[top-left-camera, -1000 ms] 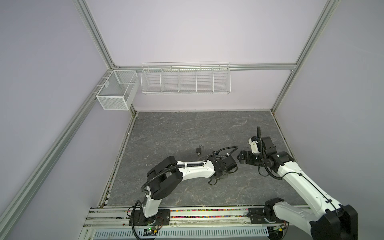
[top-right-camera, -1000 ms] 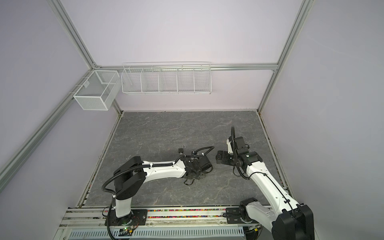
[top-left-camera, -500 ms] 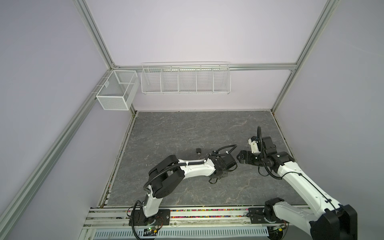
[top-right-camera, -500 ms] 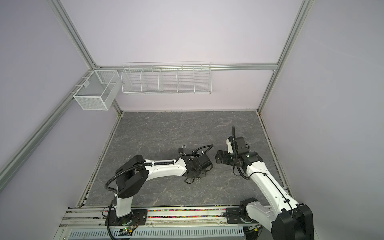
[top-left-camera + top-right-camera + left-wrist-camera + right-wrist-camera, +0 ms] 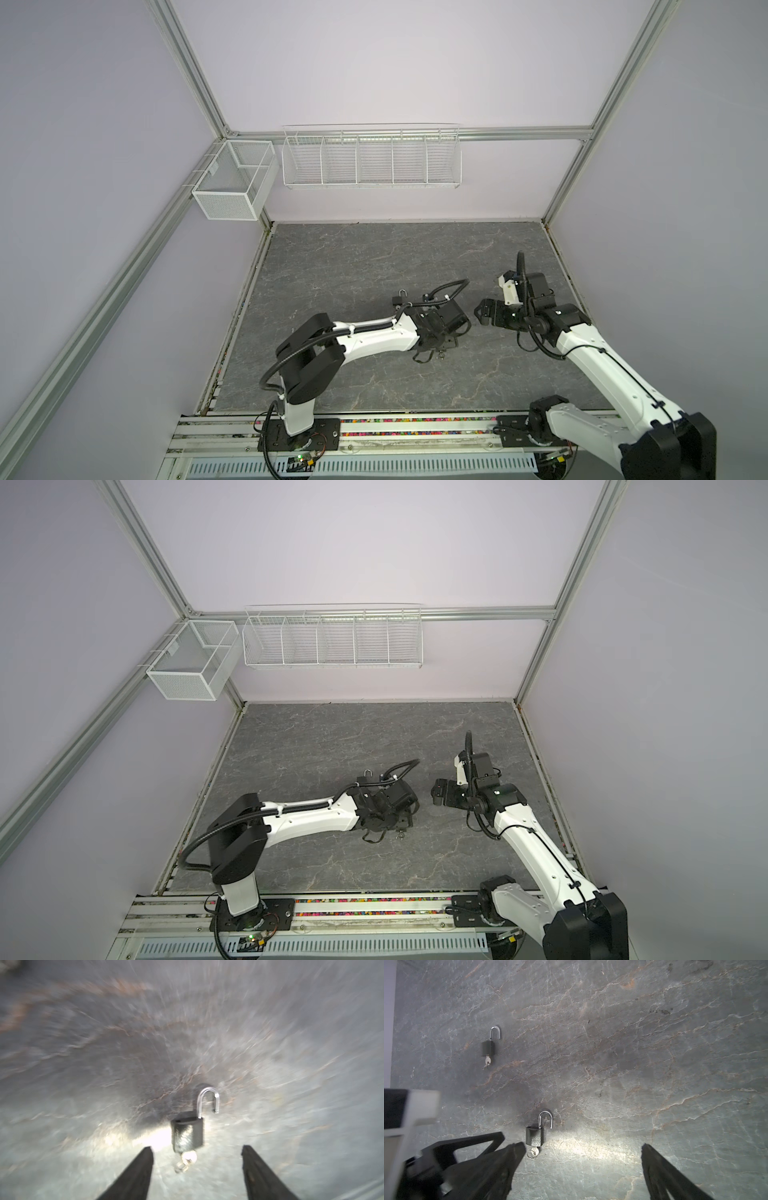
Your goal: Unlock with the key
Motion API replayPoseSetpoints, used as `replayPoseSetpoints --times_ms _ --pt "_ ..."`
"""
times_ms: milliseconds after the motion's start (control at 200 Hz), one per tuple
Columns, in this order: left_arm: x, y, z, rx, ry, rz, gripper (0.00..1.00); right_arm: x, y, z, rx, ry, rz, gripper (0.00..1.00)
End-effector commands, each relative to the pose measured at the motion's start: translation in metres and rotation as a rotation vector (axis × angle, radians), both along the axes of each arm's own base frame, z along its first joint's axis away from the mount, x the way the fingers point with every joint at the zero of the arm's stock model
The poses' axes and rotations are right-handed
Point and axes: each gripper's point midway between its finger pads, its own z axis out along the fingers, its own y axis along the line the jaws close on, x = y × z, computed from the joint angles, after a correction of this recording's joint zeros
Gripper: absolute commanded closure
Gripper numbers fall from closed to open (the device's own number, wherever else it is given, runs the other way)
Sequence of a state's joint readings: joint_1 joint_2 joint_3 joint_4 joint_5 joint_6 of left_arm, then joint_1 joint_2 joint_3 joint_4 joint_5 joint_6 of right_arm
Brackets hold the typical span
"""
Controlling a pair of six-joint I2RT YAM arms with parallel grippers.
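Two YAM arms, two wire baskets, two padlocks and two keys are present, on or around one grey stone-pattern table [image 5: 374, 257].

1. Arms. The left arm [image 5: 374, 336] reaches toward the table centre. The right arm [image 5: 602, 365] reaches in from the opposite side, and the two grippers are near each other but apart.
2. Baskets. One mesh basket [image 5: 232, 183] and one five-compartment wire rack [image 5: 372, 160] hang on the frame rails. Only the top views show them.
3. Grippers. The left gripper [image 5: 196, 1151] has its jaws spread wide and grips nothing. The right gripper [image 5: 583, 1147] is likewise wide and empty.
4. Padlocks. The near padlock [image 5: 188, 1133] lies flat just ahead of the left gripper's tips, shackle sprung open. The far padlock [image 5: 489, 1047], also open, lies well apart from it.
   - The right wrist view shows both padlocks.
   - The blurred left wrist view shows only the near one.
   - In both top views the left gripper masks most of the near one.
5. Keys. The near key [image 5: 534, 1153] and the far key [image 5: 487, 1062] each sit in a keyhole.

Change from one second earlier: the left arm's elbow sits slightly further left in the top views. The right arm and the far padlock are unchanged.
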State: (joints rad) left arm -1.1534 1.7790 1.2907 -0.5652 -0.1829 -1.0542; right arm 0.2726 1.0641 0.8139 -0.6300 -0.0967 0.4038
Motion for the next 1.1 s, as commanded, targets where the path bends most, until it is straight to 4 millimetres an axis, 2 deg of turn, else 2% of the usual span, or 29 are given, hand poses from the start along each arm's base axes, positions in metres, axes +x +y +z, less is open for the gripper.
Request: replayPoseSetpoints --times_ms 0,50,95,155,225,280,385,450,490,585,685,765,805,845,895,950,1040,1100 --pt "0.024 0.035 0.062 -0.026 -0.154 0.070 0.15 0.018 -0.017 0.024 -0.023 -0.088 -0.074 0.08" --pt "0.038 0.061 0.090 -0.014 -0.245 0.109 0.11 0.025 -0.029 0.028 -0.049 -0.112 -0.122 0.09" --pt "0.053 0.093 0.115 0.022 -0.353 0.165 0.05 0.033 -0.053 0.028 -0.075 -0.129 -0.214 0.11" --pt "0.073 0.144 0.142 0.085 -0.503 0.264 0.00 0.042 -0.075 0.028 -0.087 -0.159 -0.309 0.11" --pt "0.095 0.210 0.159 0.164 -0.630 0.384 0.01 0.051 -0.107 0.027 -0.156 -0.202 -0.438 0.11" --pt "0.109 0.268 0.163 0.215 -0.669 0.516 0.01 0.056 -0.133 0.025 -0.232 -0.233 -0.527 0.11" --pt "0.121 0.380 0.149 0.381 -0.705 0.780 0.01 0.066 -0.172 0.012 -0.360 -0.273 -0.633 0.11" --pt "0.118 0.429 0.137 0.479 -0.705 0.891 0.00 0.074 -0.185 0.001 -0.369 -0.302 -0.650 0.11" --pt "0.117 0.448 0.129 0.530 -0.724 0.927 0.01 0.078 -0.190 -0.008 -0.373 -0.307 -0.655 0.11" --pt "0.125 0.461 0.103 0.612 -0.776 0.888 0.00 0.089 -0.196 -0.029 -0.402 -0.325 -0.636 0.11" --pt "0.138 0.456 0.076 0.644 -0.823 0.811 0.01 0.107 -0.186 -0.043 -0.371 -0.391 -0.566 0.11" --pt "0.148 0.449 0.057 0.650 -0.855 0.740 0.01 0.124 -0.164 -0.044 -0.330 -0.450 -0.423 0.11" --pt "0.153 0.447 0.056 0.644 -0.894 0.717 0.00 0.129 -0.157 -0.042 -0.344 -0.462 -0.379 0.11" --pt "0.161 0.434 0.054 0.590 -0.910 0.644 0.01 0.132 -0.153 -0.038 -0.368 -0.492 -0.349 0.11" --pt "0.169 0.427 0.052 0.521 -0.907 0.607 0.01 0.133 -0.146 -0.033 -0.361 -0.555 -0.314 0.11" --pt "0.174 0.415 0.051 0.455 -0.941 0.538 0.00 0.133 -0.136 -0.036 -0.337 -0.572 -0.257 0.11" --pt "0.177 0.397 0.035 0.423 -0.968 0.416 0.01 0.126 -0.113 -0.040 -0.321 -0.670 -0.150 0.12" --pt "0.178 0.395 0.027 0.417 -0.986 0.412 0.01 0.124 -0.108 -0.044 -0.360 -0.699 -0.145 0.12"
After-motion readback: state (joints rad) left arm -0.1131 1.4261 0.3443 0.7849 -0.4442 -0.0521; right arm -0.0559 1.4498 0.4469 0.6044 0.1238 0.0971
